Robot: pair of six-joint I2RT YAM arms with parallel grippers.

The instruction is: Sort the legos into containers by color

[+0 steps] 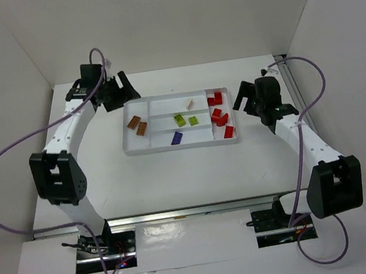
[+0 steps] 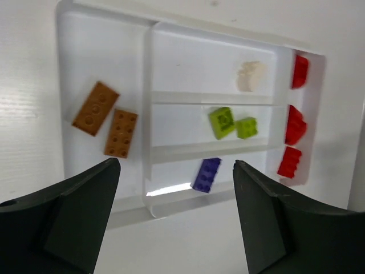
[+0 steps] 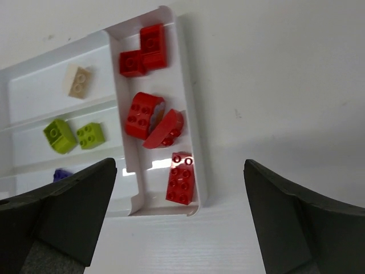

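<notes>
Legos (image 1: 179, 118): all in your tray (image 1: 183, 145), on the desk (image 1: 175, 178). Left claw (image 2: 175, 164) wide, empty. Orange-brown pair (image 1: 137, 125), left end; cream one (image 1: 190, 102) far slot, lime green pair (image 2: 246, 127) middle, blue-purple one (image 1: 176, 138) near; five red (image 1: 218, 113), right end. Right claw (image 3: 179, 165) wide, empty.

Just ahead of the right gripper (image 3: 179, 164), the blue-purple brick (image 3: 61, 173) shows only as a sliver above one finger (image 3: 63, 211); the rest lies behind that finger. Beyond the same finger the tray (image 3: 191, 171) runs off the picture's edge, so its far end section cannot be seen there. Under the left gripper (image 2: 175, 164), one finger (image 2: 68, 217) covers the tray's nearest corner, and the red bricks (image 2: 295, 124) show only in part past a dividing wall. All four fingers are cut by the bottom edge. From above, the cream piece (image 1: 190, 101) is too small to tell its studs
</notes>
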